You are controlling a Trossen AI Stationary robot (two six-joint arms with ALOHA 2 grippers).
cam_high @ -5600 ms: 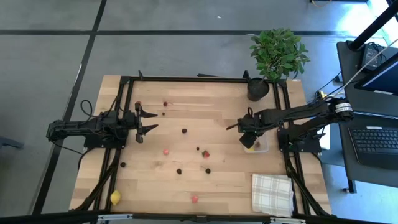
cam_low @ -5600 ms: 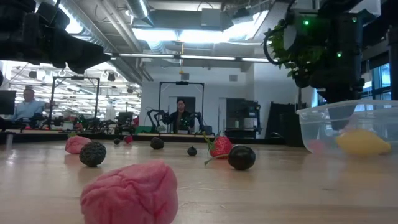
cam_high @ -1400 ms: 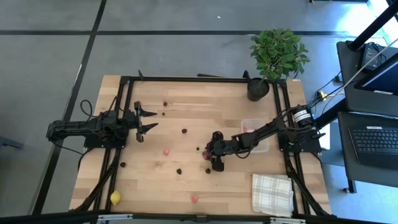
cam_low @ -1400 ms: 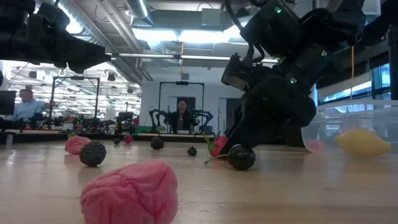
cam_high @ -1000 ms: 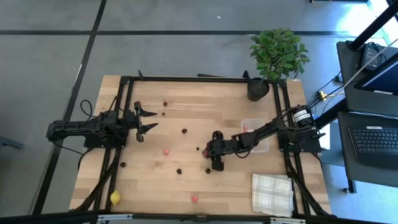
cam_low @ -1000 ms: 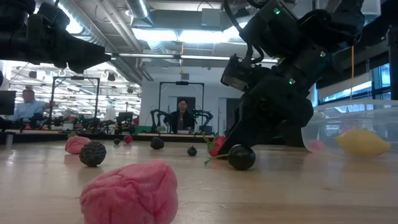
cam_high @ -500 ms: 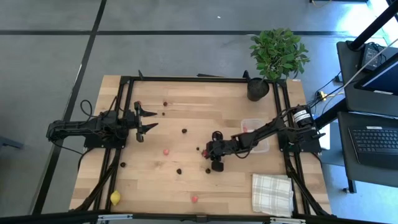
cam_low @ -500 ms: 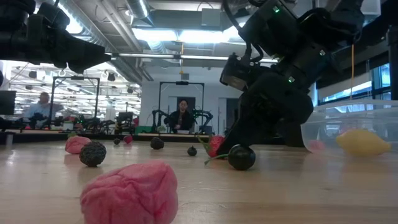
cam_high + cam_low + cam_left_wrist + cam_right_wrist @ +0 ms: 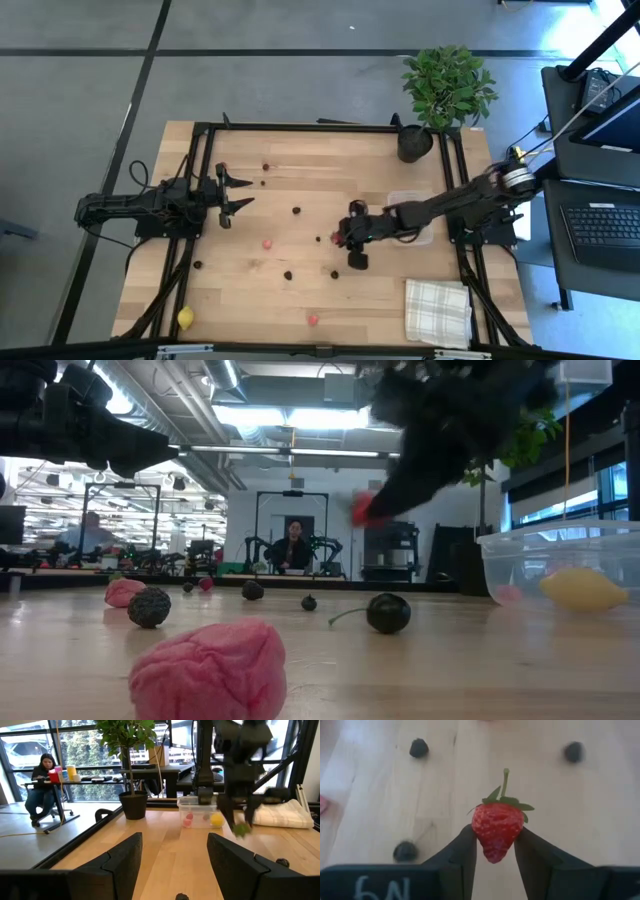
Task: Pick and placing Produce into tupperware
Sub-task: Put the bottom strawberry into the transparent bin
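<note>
My right gripper (image 9: 494, 851) is shut on a red strawberry (image 9: 497, 824) with a green cap and stalk, held above the table's middle (image 9: 341, 240). It shows as a red blur (image 9: 365, 508) in the low view. The clear tupperware (image 9: 410, 214) stands to its right, partly under my right arm, with a yellow piece and a pink piece inside (image 9: 560, 575). More Produce lies scattered on the wood, such as a pink bit (image 9: 267, 243) and a lemon (image 9: 186, 318). My left gripper (image 9: 245, 193) waits open at the table's left. My right gripper pinches the strawberry's tapered lower half (image 9: 489, 846) between its two fingers (image 9: 464, 856). The fingers slant down from the table's right side. The berry is lifted clear of the table, its green cap and stalk (image 9: 505, 780) pointing away from the gripper.
A dark cherry with a stem (image 9: 388, 612) lies just below the lifted berry, a blackberry (image 9: 149, 607) and a pink raspberry (image 9: 210, 670) nearer the low camera. A black plant pot (image 9: 415, 142) stands at the far right, a checked cloth (image 9: 437, 310) at the near right.
My right gripper has risen from the tabletop with the strawberry, which is now lifted clear. The dark cherry that lay beside it has stayed on the wood.
</note>
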